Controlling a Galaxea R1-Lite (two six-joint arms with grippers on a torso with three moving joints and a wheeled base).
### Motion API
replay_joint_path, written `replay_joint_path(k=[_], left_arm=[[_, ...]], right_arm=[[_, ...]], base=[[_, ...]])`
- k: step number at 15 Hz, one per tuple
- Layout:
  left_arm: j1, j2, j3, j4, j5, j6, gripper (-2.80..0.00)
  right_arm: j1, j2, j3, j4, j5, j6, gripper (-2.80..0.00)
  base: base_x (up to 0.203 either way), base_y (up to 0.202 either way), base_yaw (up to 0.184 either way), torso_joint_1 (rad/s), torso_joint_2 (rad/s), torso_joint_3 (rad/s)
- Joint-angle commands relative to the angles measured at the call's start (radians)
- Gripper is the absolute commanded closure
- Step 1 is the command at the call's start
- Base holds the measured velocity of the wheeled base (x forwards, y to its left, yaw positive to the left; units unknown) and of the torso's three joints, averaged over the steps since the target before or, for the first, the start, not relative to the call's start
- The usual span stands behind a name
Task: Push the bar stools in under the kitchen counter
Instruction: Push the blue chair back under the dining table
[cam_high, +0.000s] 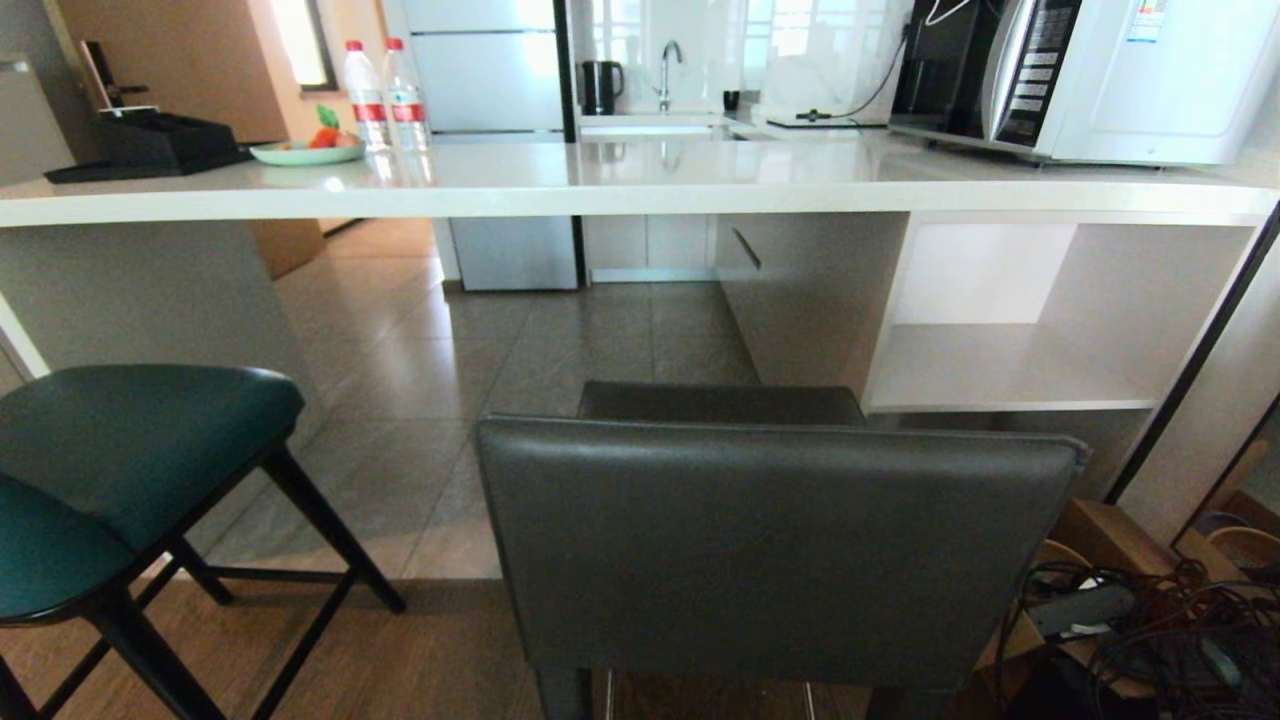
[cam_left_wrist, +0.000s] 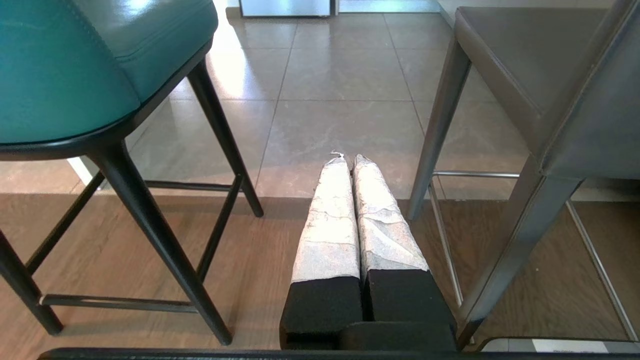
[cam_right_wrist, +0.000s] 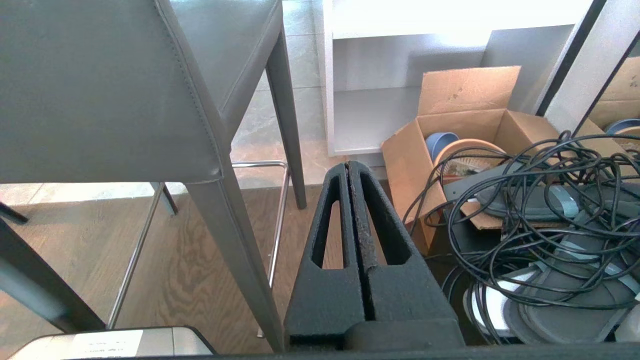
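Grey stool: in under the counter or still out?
Out. In the head view the grey stool stands upright, its seat short of the counter edge, bare floor between. Neither gripper touches it.

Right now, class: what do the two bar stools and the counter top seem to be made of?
Teal stool: smooth, leather-like upholstery with stitched seams, on thin black legs, probably metal. Grey stool: matte leather-like covering, even down its legs. Counter top: glossy white slab, likely stone; it mirrors the bottles.

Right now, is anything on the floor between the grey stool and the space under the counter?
Nothing visible: bare tile lies between the grey stool and the opening under the counter. The cardboard box and cables sit off to its right.
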Motion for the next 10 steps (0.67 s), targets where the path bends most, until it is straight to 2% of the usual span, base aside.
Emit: replay_joint_path(k=[1, 3, 7, 10], left_arm=[[0.000, 0.002, 0.001, -0.001, -0.001, -0.001, 0.00], [0.002, 0.002, 0.001, -0.003, -0.001, -0.001, 0.00], [0.000, 0.002, 0.001, -0.001, 0.000, -0.001, 0.00], [0.000, 0.002, 0.001, -0.002, 0.000, -0.002, 0.00]], right_arm=[[0.001, 0.002, -0.001, 0.001, 0.000, 0.000, 0.00], [-0.001, 0.002, 0.000, 0.001, 0.000, 0.000, 0.00], [0.000, 0.002, 0.000, 0.001, 0.000, 0.000, 0.00], [-0.001, 0.002, -0.001, 0.002, 0.002, -0.001, 0.00]], base=[[0.000, 0.000, 0.000, 0.000, 0.00, 0.000], [-0.033, 0.000, 0.001, 0.006, 0.00, 0.001], [-0.177, 0.000, -0.002, 0.004, 0.00, 0.002], [-0.027, 0.000, 0.000, 0.000, 0.00, -0.001]])
